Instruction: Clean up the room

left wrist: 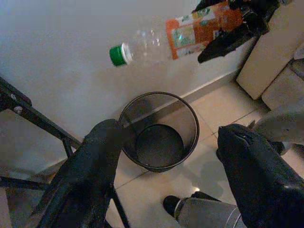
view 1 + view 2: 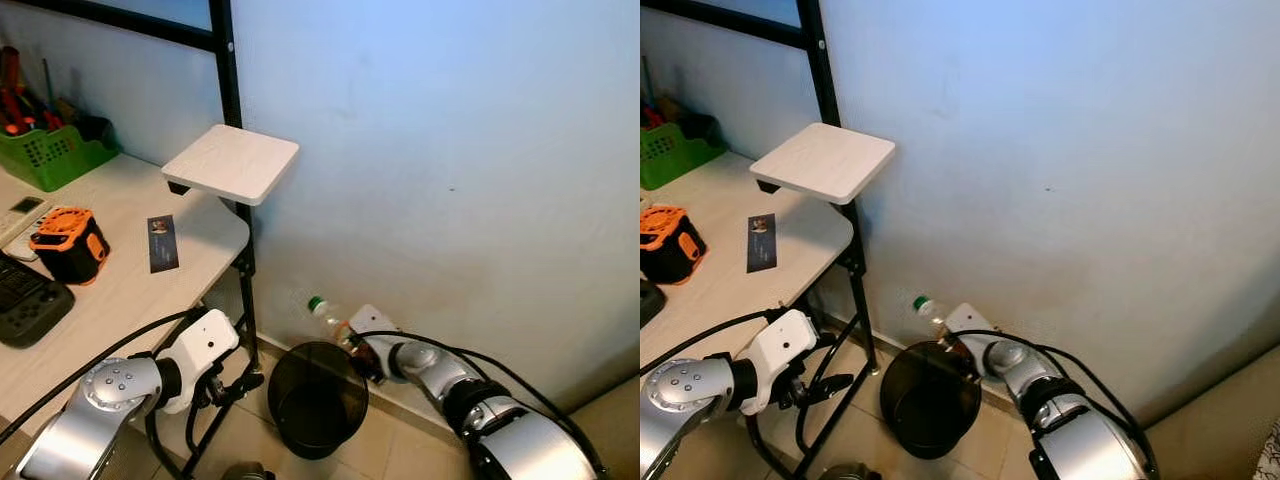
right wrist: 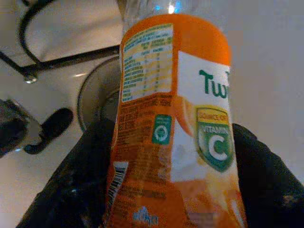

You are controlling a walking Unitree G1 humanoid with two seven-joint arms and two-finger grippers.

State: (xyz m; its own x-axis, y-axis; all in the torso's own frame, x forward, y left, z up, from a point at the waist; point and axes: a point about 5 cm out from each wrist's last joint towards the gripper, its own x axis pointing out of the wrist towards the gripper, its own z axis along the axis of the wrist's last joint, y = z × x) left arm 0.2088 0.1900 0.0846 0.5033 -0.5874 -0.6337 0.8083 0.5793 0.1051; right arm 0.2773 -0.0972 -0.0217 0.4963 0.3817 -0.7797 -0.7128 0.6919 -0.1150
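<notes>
Right gripper (image 1: 228, 28), jaws clenched on the empty bottle (image 2: 330, 320), holds it tilted above the bin (image 2: 318, 400) rim by the wall, positioned for dropping; left gripper (image 1: 171, 156) hovers released

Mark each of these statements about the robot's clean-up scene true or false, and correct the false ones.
1. The right gripper holds a bottle with an orange label. True.
2. The bottle's cap is red. False: it is green.
3. The bottle already lies inside the black bin. False: it is held above the bin, near the wall.
4. The left gripper is open and holds nothing. True.
5. A small white shelf sticks out above the desk. True.
</notes>
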